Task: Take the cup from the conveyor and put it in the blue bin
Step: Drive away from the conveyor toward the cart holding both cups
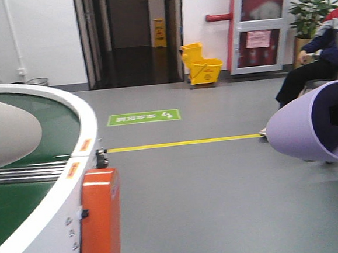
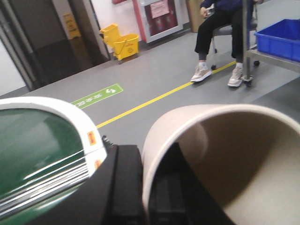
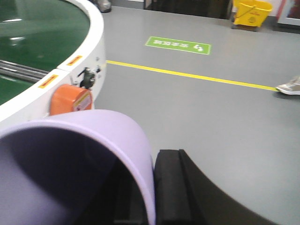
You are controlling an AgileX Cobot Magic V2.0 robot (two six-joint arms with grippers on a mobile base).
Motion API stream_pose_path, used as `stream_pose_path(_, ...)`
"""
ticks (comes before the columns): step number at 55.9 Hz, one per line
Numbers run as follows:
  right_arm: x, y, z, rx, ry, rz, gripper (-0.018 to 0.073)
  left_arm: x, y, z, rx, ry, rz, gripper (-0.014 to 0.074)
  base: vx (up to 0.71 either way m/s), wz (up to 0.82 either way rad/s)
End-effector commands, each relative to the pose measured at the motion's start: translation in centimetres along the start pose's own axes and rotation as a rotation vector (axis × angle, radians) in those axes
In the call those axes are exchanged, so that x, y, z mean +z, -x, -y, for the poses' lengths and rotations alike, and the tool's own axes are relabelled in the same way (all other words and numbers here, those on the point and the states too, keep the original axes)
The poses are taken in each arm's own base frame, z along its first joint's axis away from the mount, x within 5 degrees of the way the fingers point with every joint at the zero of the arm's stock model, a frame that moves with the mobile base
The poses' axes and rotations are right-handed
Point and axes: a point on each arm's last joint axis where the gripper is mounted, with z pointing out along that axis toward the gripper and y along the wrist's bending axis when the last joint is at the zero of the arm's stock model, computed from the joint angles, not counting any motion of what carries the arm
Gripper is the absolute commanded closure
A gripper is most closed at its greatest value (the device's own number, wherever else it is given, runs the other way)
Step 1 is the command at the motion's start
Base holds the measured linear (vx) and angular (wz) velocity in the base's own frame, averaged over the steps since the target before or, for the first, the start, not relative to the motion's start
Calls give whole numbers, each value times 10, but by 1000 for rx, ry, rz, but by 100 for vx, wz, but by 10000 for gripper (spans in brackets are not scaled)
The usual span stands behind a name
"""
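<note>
cream cup point(image 2: 243, 150) pinched by left gripper point(image 2: 145, 192), at conveyor point(image 2: 70, 117) rim | lilac cup point(image 3: 93, 126) pinched by right gripper point(image 3: 147, 197), clear of conveyor | firm grip advised until over blue bin

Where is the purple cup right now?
Front view, far right: the purple cup lies sideways in the right gripper over floor, off the conveyor.

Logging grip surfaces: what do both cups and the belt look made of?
The cream cup looks matte, thin-walled, probably paper or plastic. The lilac cup is smooth, matte, likely plastic. The belt is glossy green with reflections, likely rubber or PVC.
</note>
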Motion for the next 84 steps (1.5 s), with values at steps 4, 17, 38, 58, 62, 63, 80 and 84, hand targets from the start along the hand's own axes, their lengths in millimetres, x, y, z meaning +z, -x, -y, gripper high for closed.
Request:
stream_pose_path(4,-10,17,1,-4,-13,131,568,-9,16,-2,-17,26,119,596,13,-37)
stream_pose_path(17,-10,17,1,-4,-13,131,568,-9,16,-2,-17,26,119,596,16,-40)
stream_pose_path(38,-10,17,1,-4,-13,131,568,-9,16,-2,-17,26,119,596,23,-40)
stream_pose_path(58,-10,17,1,-4,-13,131,568,-9,16,-2,-17,26,119,596,29,-37)
stream_pose_path(62,-10,17,1,-4,-13,131,568,-9,16,-2,-17,26,119,596,32,-38)
stream_pose_path(63,-10,17,1,-4,-13,131,568,-9,16,-2,-17,26,119,596,32,-38)
stream_pose_path(80,-10,17,1,-4,-13,131,568,-8,16,-2,-18,26,118,596,33,-33)
stream_pose_path(84,-10,17,1,-4,-13,131,568,-8,16,-2,-18,26,118,596,34,-26)
